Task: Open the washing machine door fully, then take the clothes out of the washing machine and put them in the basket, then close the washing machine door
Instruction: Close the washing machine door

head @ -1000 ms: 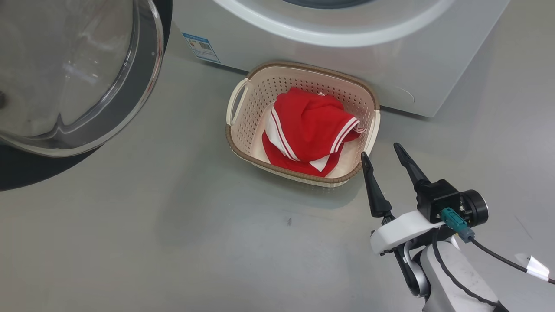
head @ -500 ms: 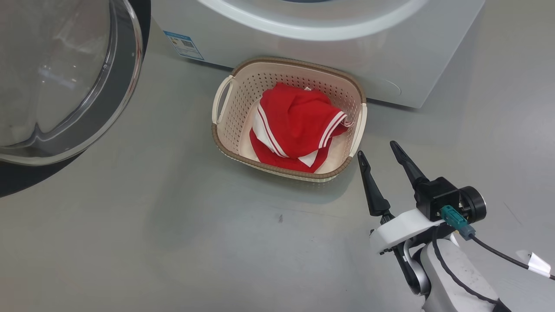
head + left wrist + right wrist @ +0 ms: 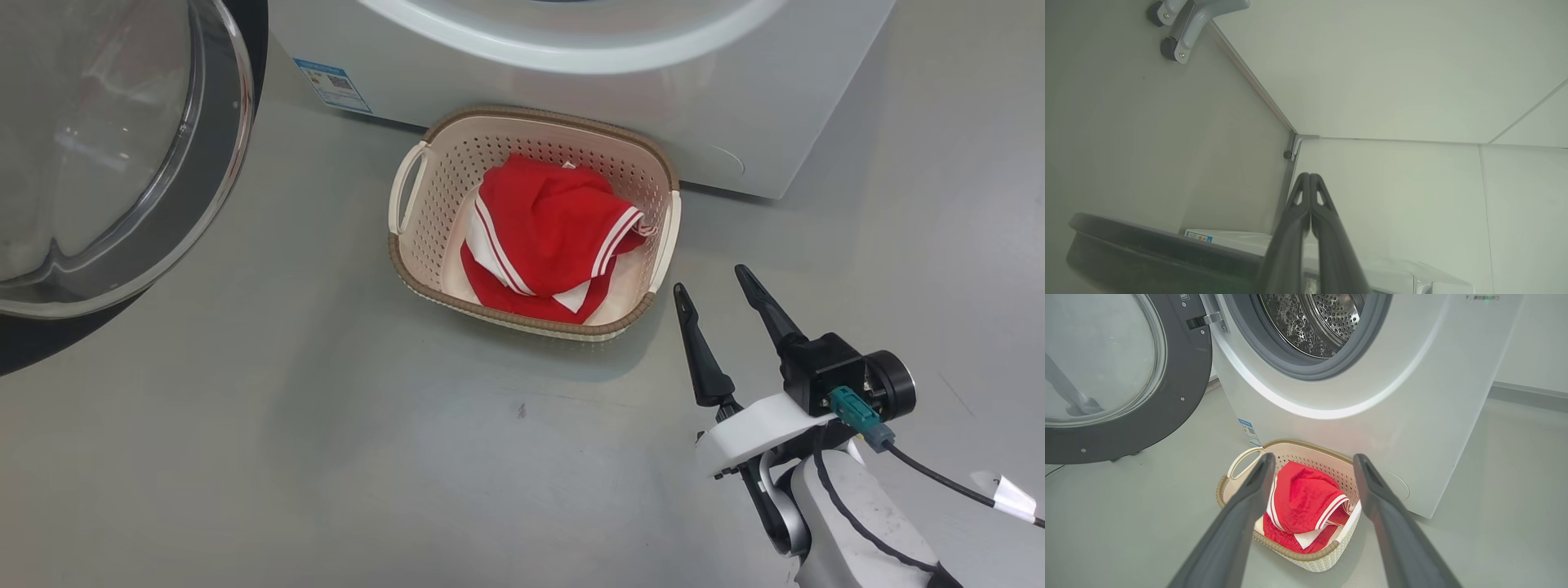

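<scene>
**A:** Where are the clothes?

**B:** The clothes (image 3: 547,229), red with white stripe trim, lie bunched inside the basket (image 3: 441,212), a little above the middle of the head view.

**A:** And around the basket?

**B:** It stands on the grey floor (image 3: 326,457), its far rim close to the front of the washing machine (image 3: 735,82), which runs along the top of the frame. A blue label (image 3: 332,84) sits on that front, to the upper left of the basket.

**A:** The door?

**B:** The washing machine door (image 3: 98,147) stands open in the upper left corner, glass bowl towards the camera. In the right wrist view the drum (image 3: 1310,322) is at top centre, and its perforated steel wall shows.

**A:** The claws?

**B:** The right gripper (image 3: 710,280) is at the lower right of the head view. Its fingers are spread wide and hold nothing, and the tips are near the basket's lower right corner but apart from it. In the left wrist view the left gripper (image 3: 1310,176) rises from bottom centre with its fingers pressed together and nothing between them. The door's dark rim lies at the lower left of that frame, with pale panels above.
</scene>
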{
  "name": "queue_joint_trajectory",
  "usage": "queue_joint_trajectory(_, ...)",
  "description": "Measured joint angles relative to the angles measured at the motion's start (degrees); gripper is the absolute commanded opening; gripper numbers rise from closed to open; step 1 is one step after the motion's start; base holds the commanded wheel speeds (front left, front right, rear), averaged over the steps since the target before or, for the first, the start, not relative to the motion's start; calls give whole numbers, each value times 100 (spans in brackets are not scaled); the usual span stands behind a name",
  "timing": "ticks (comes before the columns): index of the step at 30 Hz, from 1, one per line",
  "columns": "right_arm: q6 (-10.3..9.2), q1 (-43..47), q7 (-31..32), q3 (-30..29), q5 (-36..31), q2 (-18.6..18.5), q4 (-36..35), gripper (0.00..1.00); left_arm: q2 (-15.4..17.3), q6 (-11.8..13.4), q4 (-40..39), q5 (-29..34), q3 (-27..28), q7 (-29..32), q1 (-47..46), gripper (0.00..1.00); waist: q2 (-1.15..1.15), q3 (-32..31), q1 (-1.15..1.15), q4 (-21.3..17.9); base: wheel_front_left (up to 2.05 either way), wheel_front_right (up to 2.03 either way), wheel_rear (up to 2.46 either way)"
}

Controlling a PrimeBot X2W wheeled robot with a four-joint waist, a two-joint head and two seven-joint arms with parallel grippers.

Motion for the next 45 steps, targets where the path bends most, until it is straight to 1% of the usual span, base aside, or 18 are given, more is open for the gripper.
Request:
queue_joint_trajectory(17,-42,-30,0,-20,34,0,-1,100,12,-10,297,15,-441,895,-91,0,0,-6,0,-20,0,0,0)
queue_joint_trajectory(21,-43,-32,0,-37,53,1,0,100,13,-207,293,65,-530,1066,-105,0,0,-26,0,-5,0,0,0)
queue_joint_trajectory(27,-43,-31,0,-101,70,2,2,100,-4,-338,333,108,-651,1271,-107,0,0,-96,0,33,0,0,0)
queue_joint_trajectory(29,-43,-31,0,-92,71,2,4,100,-4,-361,358,104,-644,1415,-107,0,0,-124,0,51,0,0,0)
queue_joint_trajectory(31,-43,-31,0,-93,73,3,7,100,-1,-464,380,104,-665,1566,-107,0,0,-151,0,67,0,0,0)
queue_joint_trajectory(39,-42,-28,0,-102,96,3,11,100,-24,-703,394,53,-806,2179,-107,0,0,-241,0,112,0,0,0)
queue_joint_trajectory(45,-42,-21,0,-104,104,3,13,100,-175,-915,396,-29,-866,2684,-107,0,0,-303,0,142,0,0,0)
